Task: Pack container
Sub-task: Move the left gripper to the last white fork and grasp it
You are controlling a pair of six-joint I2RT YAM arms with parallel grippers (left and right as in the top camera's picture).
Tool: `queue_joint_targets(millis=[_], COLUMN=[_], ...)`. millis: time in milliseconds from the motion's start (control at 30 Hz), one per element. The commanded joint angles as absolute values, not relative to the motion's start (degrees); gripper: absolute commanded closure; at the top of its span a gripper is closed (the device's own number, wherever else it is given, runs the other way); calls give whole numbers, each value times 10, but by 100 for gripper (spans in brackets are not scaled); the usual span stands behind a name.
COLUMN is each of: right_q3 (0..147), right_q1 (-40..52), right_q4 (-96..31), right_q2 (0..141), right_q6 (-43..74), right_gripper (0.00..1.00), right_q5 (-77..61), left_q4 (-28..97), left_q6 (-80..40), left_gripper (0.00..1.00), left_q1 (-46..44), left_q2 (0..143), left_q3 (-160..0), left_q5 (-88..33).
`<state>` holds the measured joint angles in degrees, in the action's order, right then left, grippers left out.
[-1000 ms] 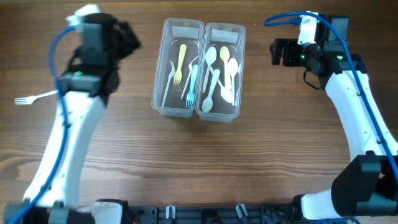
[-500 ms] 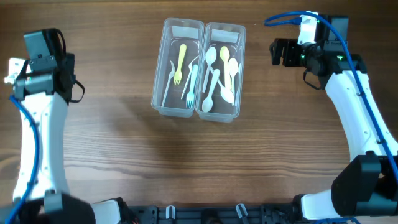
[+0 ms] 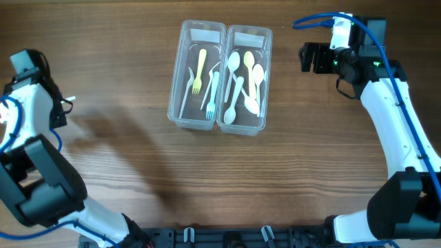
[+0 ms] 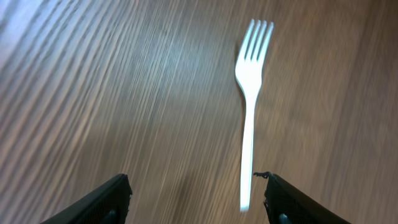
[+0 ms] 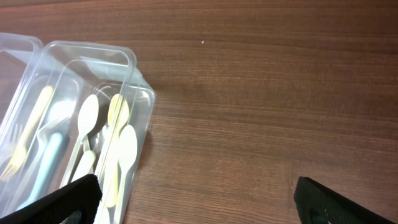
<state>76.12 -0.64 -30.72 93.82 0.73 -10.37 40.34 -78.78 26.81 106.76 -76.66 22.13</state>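
Note:
A white plastic fork (image 4: pixel 250 118) lies on the wooden table, tines pointing away, in the left wrist view. My left gripper (image 4: pixel 196 182) is open above the table, with the fork's handle end just inside its right jaw. In the overhead view my left arm (image 3: pixel 31 96) is at the far left edge and hides the fork. Two clear containers stand side by side at the top middle. The left container (image 3: pixel 176 103) holds forks and the right container (image 3: pixel 265 83) holds spoons. My right gripper (image 3: pixel 308 58) is open and empty to the right of them.
The right wrist view shows the spoon container (image 5: pixel 134 62) at the left, bare wood under the open right gripper (image 5: pixel 196 185), and the fork container (image 5: pixel 18 46) beyond. A blue cable (image 3: pixel 313 21) loops over the right arm.
My left arm has swung from beside the containers out to the far left edge, over where the white fork lay. The right arm has not moved.

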Motion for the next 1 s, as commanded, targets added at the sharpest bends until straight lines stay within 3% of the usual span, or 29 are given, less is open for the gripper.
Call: queue_joint_targets(millis=[0, 200, 567, 700, 967], right_q3=[762, 762, 762, 762, 762], right_q1=[-6, -6, -6, -6, -6], right_q4=[-305, -305, -305, -305, -305], right_q2=[932, 932, 932, 932, 932], right_q6=[1, 1, 1, 1, 1], right_gripper=[0, 0, 0, 0, 0], right_q5=[-98, -98, -98, -98, -98], left_q4=[354, 209, 177, 178, 179], left_q6=[-757, -610, -631, -637, -656], left_gripper=[30, 33, 43, 51, 47], left_q1=[291, 293, 294, 294, 299], left_q2=[1106, 1142, 1180, 1181, 1203], left_q3=[-767, -767, -767, -767, -767], left_q5=[225, 168, 182, 203, 218])
